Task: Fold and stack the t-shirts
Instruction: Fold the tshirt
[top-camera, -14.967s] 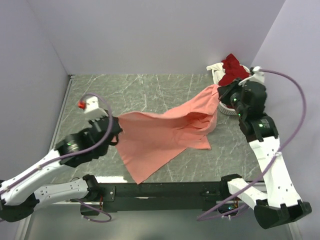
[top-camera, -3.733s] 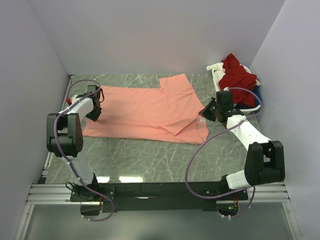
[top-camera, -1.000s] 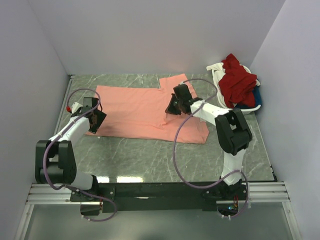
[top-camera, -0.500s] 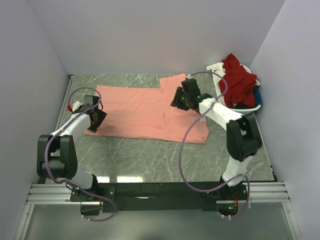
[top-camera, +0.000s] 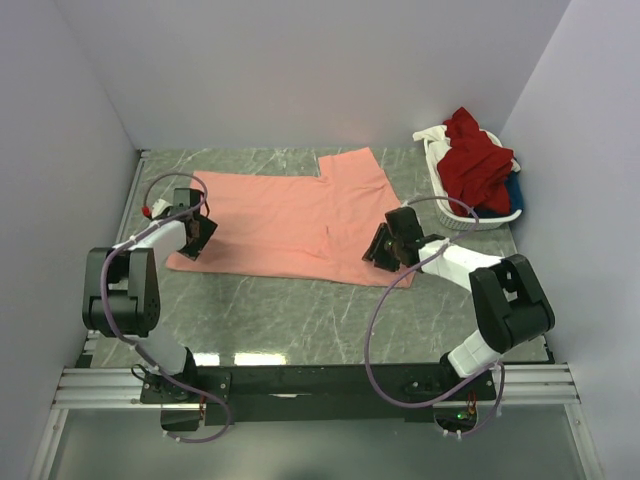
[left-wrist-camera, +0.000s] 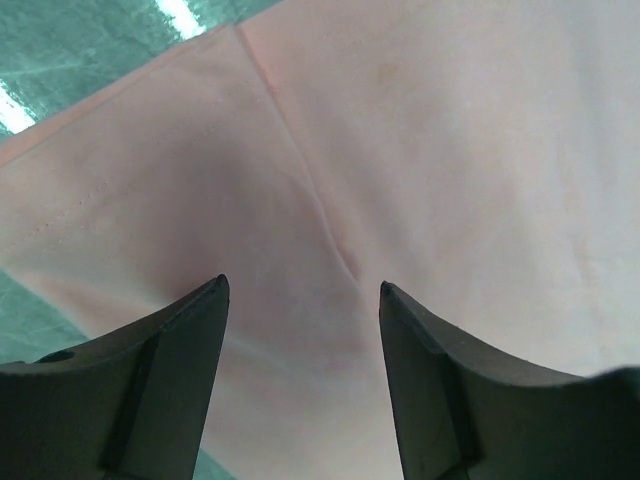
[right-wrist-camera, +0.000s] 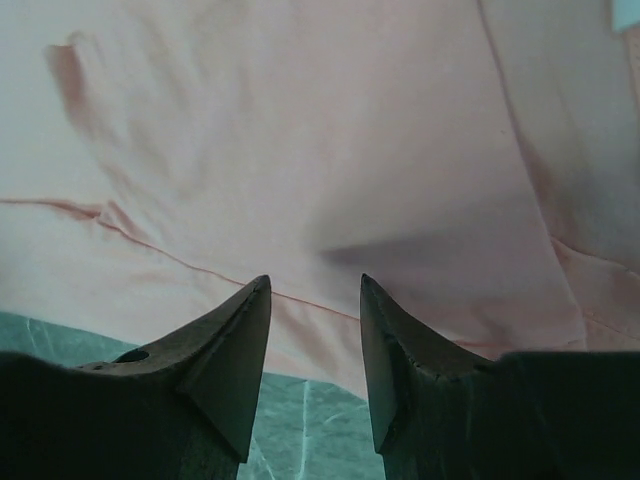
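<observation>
Top external showed the right gripper (top-camera: 384, 247), newly opened and empty like the left gripper (top-camera: 197, 236), back at the near hem of the salmon-pink cloth t-shirt (top-camera: 280, 215), seemingly ready to fold.

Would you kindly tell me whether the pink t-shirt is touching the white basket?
Apart: the top view shows bare table between the pink t-shirt and the white basket.

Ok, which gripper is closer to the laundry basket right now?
Right. The right gripper is over the right end of the pink shirt, just short of the basket; the left gripper is over its left end, much farther off.
</observation>
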